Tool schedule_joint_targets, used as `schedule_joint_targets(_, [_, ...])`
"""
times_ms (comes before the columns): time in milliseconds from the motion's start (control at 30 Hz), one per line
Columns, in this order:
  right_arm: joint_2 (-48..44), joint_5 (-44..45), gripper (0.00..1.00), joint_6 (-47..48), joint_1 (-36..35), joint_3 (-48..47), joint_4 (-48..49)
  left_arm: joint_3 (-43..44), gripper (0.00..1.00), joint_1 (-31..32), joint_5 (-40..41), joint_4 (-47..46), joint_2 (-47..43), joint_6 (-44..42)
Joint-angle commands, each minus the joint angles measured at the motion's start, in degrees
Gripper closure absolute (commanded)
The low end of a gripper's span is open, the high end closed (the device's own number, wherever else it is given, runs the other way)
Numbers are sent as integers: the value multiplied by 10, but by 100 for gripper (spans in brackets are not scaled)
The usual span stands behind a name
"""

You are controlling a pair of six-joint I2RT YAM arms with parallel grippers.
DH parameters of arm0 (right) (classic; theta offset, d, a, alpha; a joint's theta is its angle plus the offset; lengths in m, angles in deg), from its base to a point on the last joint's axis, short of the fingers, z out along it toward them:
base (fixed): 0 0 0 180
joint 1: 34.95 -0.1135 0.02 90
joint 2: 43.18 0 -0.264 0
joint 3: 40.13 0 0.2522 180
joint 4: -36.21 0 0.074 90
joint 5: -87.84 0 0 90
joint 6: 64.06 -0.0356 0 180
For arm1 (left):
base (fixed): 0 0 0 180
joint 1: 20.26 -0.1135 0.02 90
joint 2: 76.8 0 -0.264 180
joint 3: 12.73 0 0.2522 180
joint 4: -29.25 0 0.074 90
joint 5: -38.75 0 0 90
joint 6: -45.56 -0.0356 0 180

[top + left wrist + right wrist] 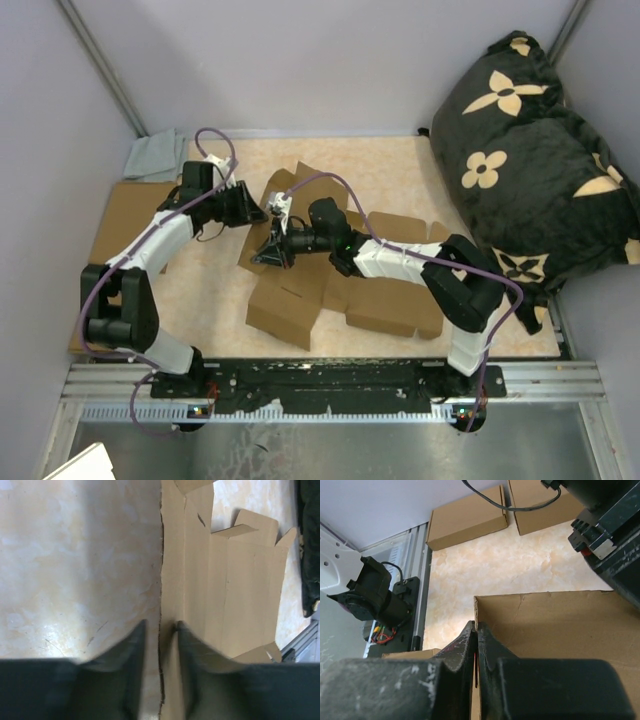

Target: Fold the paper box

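the paper box [290, 300] lay mostly unfolded in the middle of the table [400, 170]. the right gripper [477, 630] was pinched tight on the edge of one raised flap. the left gripper [160, 627] straddled another cardboard edge, its jaws narrowly apart on either side.

A table [400, 170] with a pale, marbled beige top is seen, bounded along its near edge by a metal rail [560, 385]. The paper box [290, 300], an unfolded brown cardboard sheet with flaps and creases, is spread across the middle of the top, with one edge raised off the surface. Two flat, closed brown boxes [467, 517] are laid next to each other at the left edge. A grey cloth [155, 155] is crumpled in the far left corner. A black cushion [530, 150] printed with beige flowers is rested over the right side.
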Motion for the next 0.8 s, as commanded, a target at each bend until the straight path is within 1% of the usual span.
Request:
schedule_joint_targets(0, [-30,4,94,6,-4,-20,-1,25,79,4,-17,-2,-1,-25])
schedule_joint_targets(33, [-31,9,91,7,-4,-23,-12,29,86,5,-14,2,-2,-28])
schedule_joint_targets(67, [-32,17,85,8,-4,-27,-27,33,92,6,-9,5,-3,-31])
schedule_joint_targets(100, [-35,27,75,9,-4,-33,-45,38,98,7,-2,9,-5,-34])
schedule_joint_targets(133, [-39,41,69,10,-3,-35,-60,43,100,9,5,14,-6,-38])
schedule_joint_targets(167, [-45,54,65,10,2,-34,-75,47,100,10,10,18,-9,-43])
schedule_joint_targets(233, [-63,70,62,5,15,-21,-89,54,100,13,16,21,-16,-49])
schedule_joint_targets(267, [-76,75,59,-2,24,-9,-90,57,100,14,19,22,-19,-52])
schedule_joint_targets(400, [-144,124,46,-19,79,33,-123,73,100,23,31,33,-28,-72])
schedule_joint_targets(533, [-192,218,45,-19,146,50,-195,97,100,31,48,52,-33,-106])
schedule_joint_targets(600, [-202,257,44,-29,183,52,-224,110,100,33,51,58,-35,-115])
schedule_joint_targets(667, [-192,289,44,-44,222,43,-252,121,100,38,54,62,-36,-126])
schedule_joint_targets(767, [-130,294,44,-64,284,-1,-318,147,100,56,87,75,-38,-150])
